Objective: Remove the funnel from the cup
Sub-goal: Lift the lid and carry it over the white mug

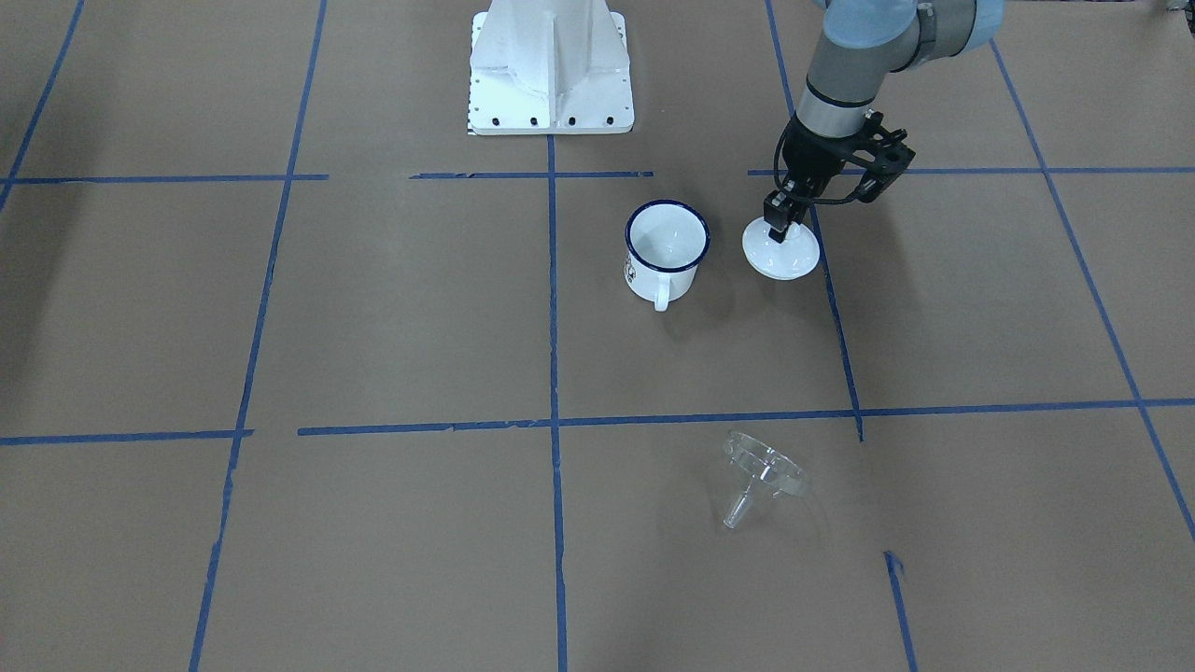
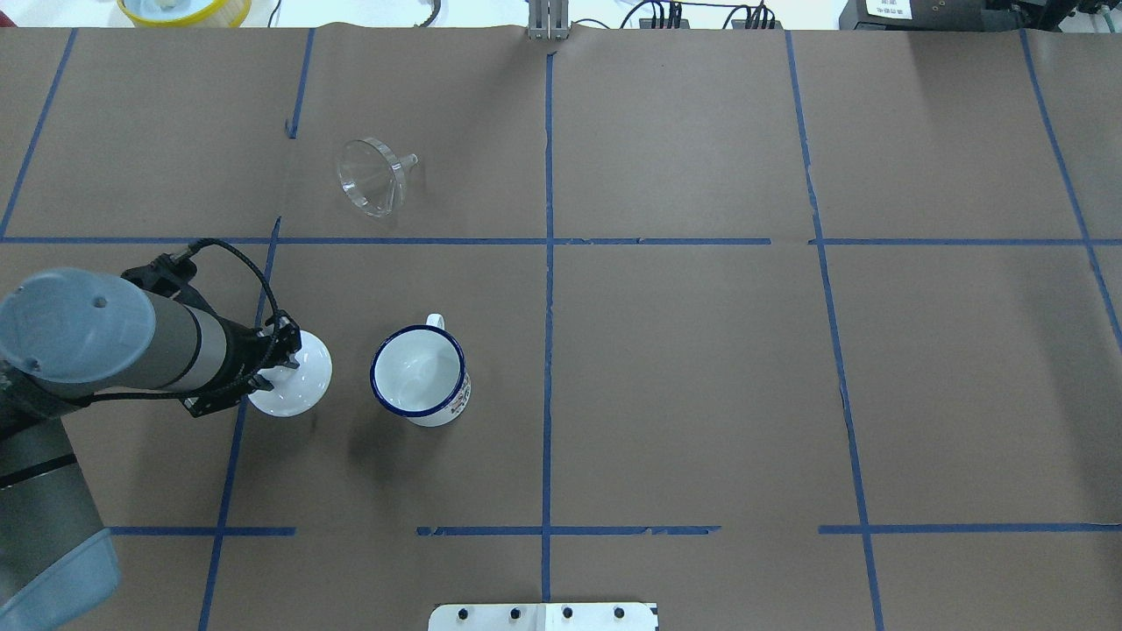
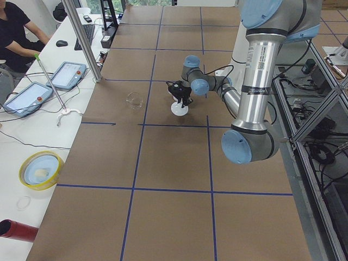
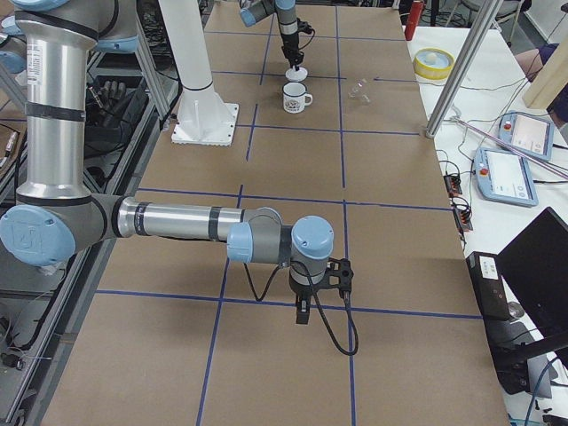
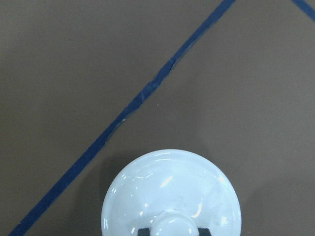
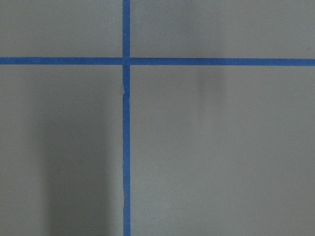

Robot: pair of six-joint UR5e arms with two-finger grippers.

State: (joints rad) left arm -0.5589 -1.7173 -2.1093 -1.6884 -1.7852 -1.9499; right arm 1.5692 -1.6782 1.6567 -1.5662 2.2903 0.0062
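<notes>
The clear funnel (image 1: pixel 761 476) lies on its side on the brown table, well away from the cup; it also shows in the overhead view (image 2: pixel 372 175). The white cup (image 1: pixel 665 250) with a blue rim stands upright and empty, also in the overhead view (image 2: pixel 421 372). My left gripper (image 1: pixel 780 224) is beside the cup, with its fingers closed on the knob of a white round lid (image 1: pixel 782 252). The lid fills the bottom of the left wrist view (image 5: pixel 170 191). My right gripper (image 4: pixel 303 315) is far from all of this, low over the table; it is open.
The robot's white base (image 1: pixel 551 70) stands behind the cup. Blue tape lines (image 1: pixel 553 308) cross the table. A yellow bowl (image 2: pixel 184 9) sits beyond the far edge. The right wrist view shows only table and tape (image 6: pixel 126 61).
</notes>
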